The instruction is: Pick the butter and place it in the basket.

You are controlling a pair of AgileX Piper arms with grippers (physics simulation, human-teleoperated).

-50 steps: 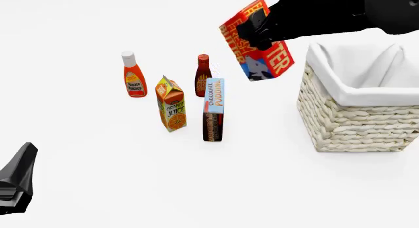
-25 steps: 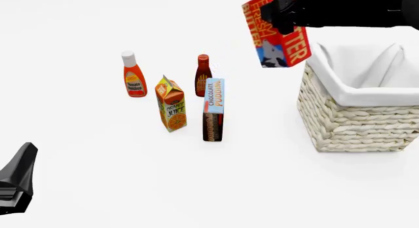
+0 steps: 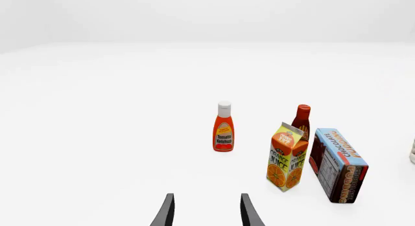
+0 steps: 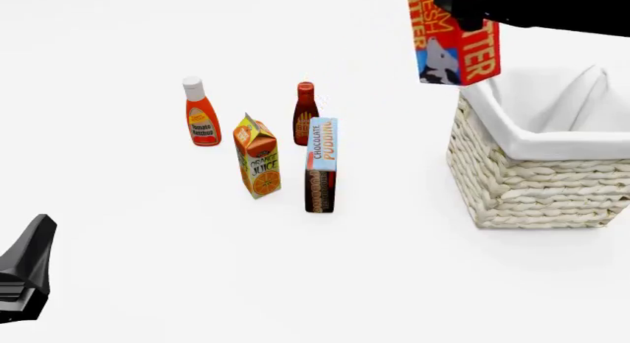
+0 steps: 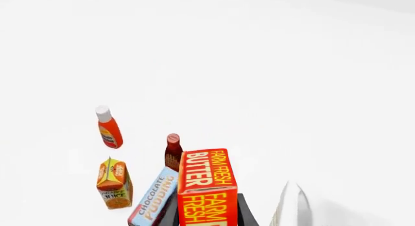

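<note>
1. The right hand (image 4: 461, 11) is clamped on the red-orange rectangular butter box (image 4: 453, 44), holding it up in the air, well clear of the white worktop (image 4: 147, 269).
2. Compared with a second ago, the box has travelled up and toward the right edge of the worktop. It was tilted and hanging over the open worktop beside the basket; now it hangs nearly upright, its lower end with the cow picture just above the far-left corner of the basket's rim.
3. The top of the box is now cut off by the upper edge of the front view, where a second ago the whole box showed.
4. The large square cream-white woven wicker basket (image 4: 532, 188) with its white cloth lining sits toward the right edge of the worktop, unmoved, and nothing shows inside it from here.
5. In the right wrist view the butter box (image 5: 207, 187) stands between the dark fingers (image 5: 245, 214), lettering facing the camera.
6. The left hand (image 3: 206, 211) hangs low over the near-left part of the worktop, its two fingers apart and holding nothing; it has not shifted.
7. Toward the middle of the worktop the other groceries stand as before: a tomato ketchup bottle with a white cap (image 4: 202, 113), a dark red sauce bottle (image 4: 305, 113), an orange juice carton (image 4: 257, 166) and a tall blue-and-brown chocolate pudding box (image 4: 321, 164).
8. The pudding box stands just beside the juice carton, with the dark red bottle close behind them.
</note>
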